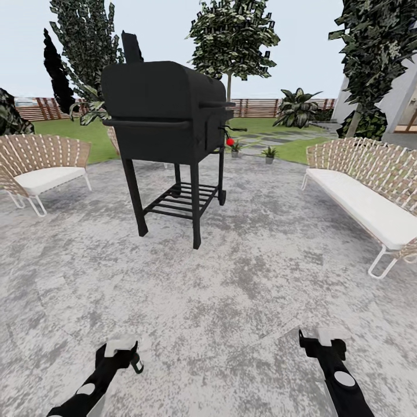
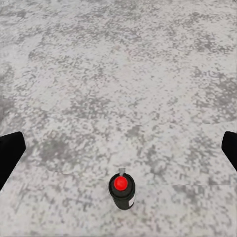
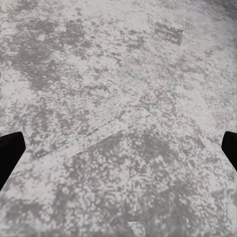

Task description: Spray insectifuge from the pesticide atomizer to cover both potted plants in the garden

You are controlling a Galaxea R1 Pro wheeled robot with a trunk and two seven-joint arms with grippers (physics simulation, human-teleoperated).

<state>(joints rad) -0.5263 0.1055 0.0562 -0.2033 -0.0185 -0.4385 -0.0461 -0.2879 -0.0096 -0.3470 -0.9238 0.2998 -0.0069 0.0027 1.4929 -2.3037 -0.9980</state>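
Observation:
The pesticide atomizer (image 2: 122, 191) stands upright on the mottled patio, a small dark bottle whose top looks red from above. In the head view the atomizer (image 1: 136, 364) is right beside my left gripper (image 1: 120, 348). That left gripper (image 2: 118, 153) hangs open above the bottle, its fingertips far apart and nothing between them. My right gripper (image 1: 323, 340) is low at the front right; in its wrist view the right gripper (image 3: 118, 153) is open over bare paving. Two small potted plants (image 1: 235, 148) (image 1: 269, 153) sit far off at the patio's edge.
A black grill (image 1: 165, 116) on legs with a red knob (image 1: 230, 141) stands mid-patio between me and the plants. A wicker chair (image 1: 40, 165) is at the left and a wicker bench (image 1: 370, 191) at the right. Lawn, stepping stones and a slatted fence lie beyond.

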